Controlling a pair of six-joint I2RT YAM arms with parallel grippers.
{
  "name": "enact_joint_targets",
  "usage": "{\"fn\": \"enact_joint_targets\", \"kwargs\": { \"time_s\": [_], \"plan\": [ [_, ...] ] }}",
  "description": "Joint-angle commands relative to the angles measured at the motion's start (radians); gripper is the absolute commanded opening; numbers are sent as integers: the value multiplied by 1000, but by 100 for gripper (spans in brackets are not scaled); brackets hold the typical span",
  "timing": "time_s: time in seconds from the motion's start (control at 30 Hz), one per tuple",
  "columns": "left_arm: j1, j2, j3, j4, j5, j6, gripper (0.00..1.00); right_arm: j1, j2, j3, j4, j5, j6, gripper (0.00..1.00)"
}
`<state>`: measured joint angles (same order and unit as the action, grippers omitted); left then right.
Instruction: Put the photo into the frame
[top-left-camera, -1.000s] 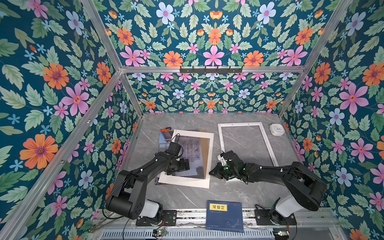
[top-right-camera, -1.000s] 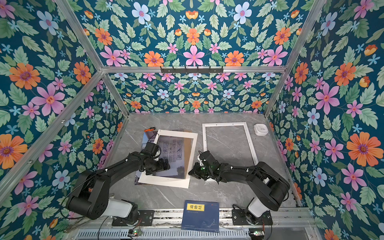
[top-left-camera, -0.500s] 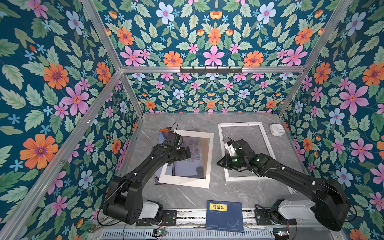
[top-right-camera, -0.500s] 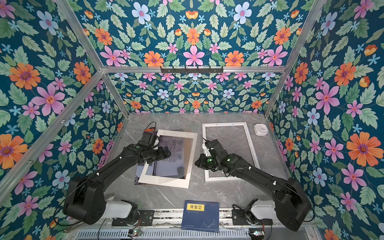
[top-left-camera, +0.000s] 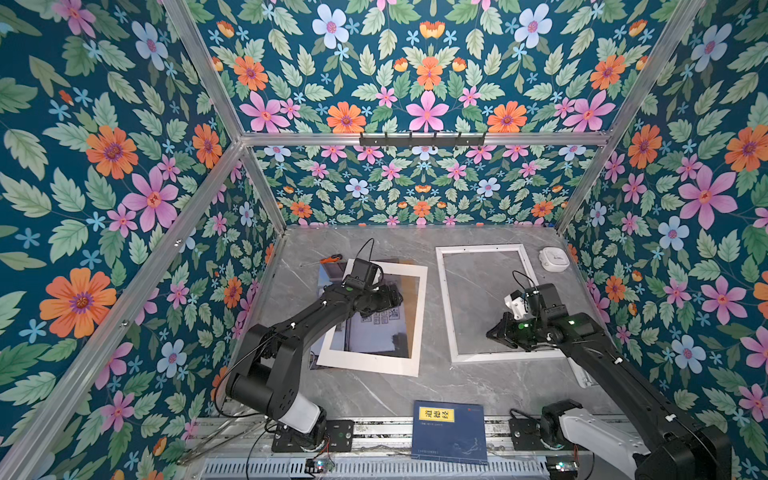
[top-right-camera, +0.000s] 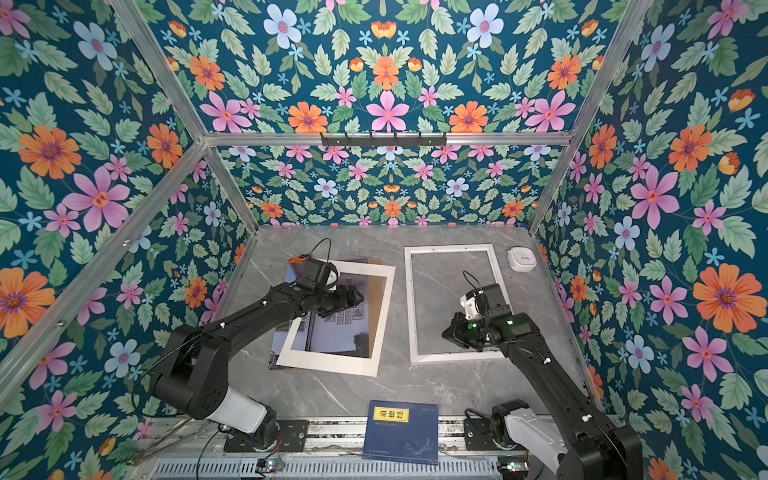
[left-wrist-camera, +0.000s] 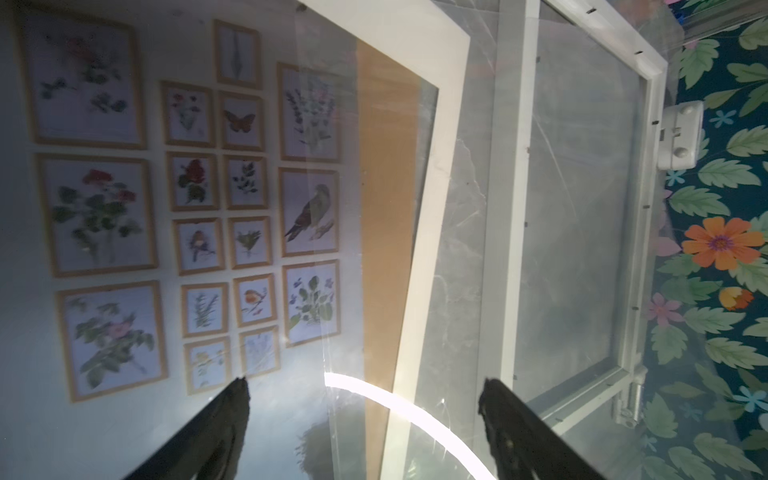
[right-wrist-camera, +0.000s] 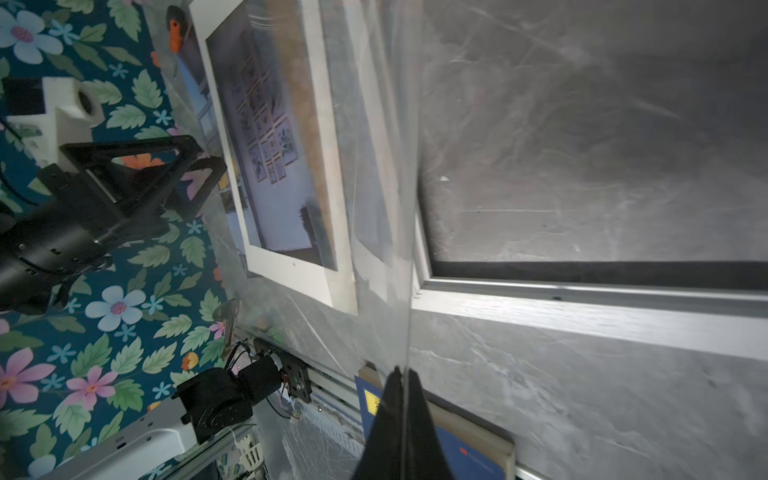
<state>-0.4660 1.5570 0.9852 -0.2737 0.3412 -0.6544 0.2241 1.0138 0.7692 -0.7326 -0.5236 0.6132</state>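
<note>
Photo (top-left-camera: 374, 338) lies on grey marble table (top-left-camera: 457, 382) (floral walls (top-left-camera: 415, 187)).

Grey table (top-left-camera: 374, 390), the frame (top-left-camera: 478, 248), blue book (top-left-camera: 451, 434), white device (top-left-camera: 553, 259)

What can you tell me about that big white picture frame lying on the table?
The frame is a large white rectangle of narrow moulded rails, wood-like, lying flat on the grey table, beside the white mat. It is empty: tabletop shows through. The right gripper, shut on a clear sheet, hangs above its near end; contact cannot be told.
</note>
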Motion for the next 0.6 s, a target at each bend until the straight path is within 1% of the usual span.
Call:
{"fn": "enact_joint_targets", "kwargs": {
  "time_s": [0.0, 0.1, 0.23, 0.33, 0.4, 0.57],
  "plan": [
    [-16, 37, -4, 109, 37, -47, 89, -58, -5, 6, -94, 5, -86, 0],
    [-38, 81, -14, 172, 74, -80, 85, -94, -3, 12, -99, 60, -103, 0],
    [-75, 107, -34, 221, 82, -113, 84, -146, 9, 3, -78, 109, -102, 0],
    [-94, 112, -67, 264, 97, -146, 83, -175, 6, -32, -16, 133, -98, 0],
    [-101, 108, -92, 283, 104, -163, 81, -199, 12, -44, 2, 139, -98, 0],
    [-115, 88, -155, 331, 113, -202, 79, -263, 6, -89, 68, 124, -84, 0]
  ]
}}
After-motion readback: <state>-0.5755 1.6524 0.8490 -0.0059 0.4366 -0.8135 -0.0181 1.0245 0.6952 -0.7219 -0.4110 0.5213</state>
